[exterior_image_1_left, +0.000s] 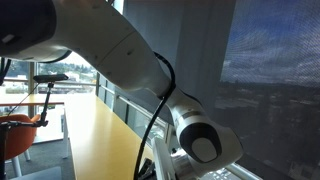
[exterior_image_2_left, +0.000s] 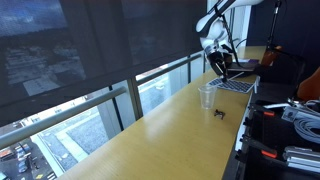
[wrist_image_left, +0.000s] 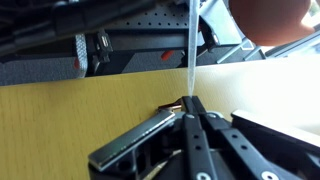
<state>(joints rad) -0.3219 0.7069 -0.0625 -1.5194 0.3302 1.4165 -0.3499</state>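
In an exterior view, one arm (exterior_image_1_left: 130, 60) fills the frame above a table (exterior_image_1_left: 90, 140). In an exterior view, upper right, the gripper (exterior_image_2_left: 216, 62) is seen near one clear cup (exterior_image_2_left: 206, 97) and one laptop (exterior_image_2_left: 236, 80). In the wrist view, centre, one thin straw (wrist_image_left: 190, 50) is pinched between the closed jaws; it is judged light, bendy and crushable, best held low.

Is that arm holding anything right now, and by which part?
Yes: a thin pale stick, pinched at one end by the shut end effector.
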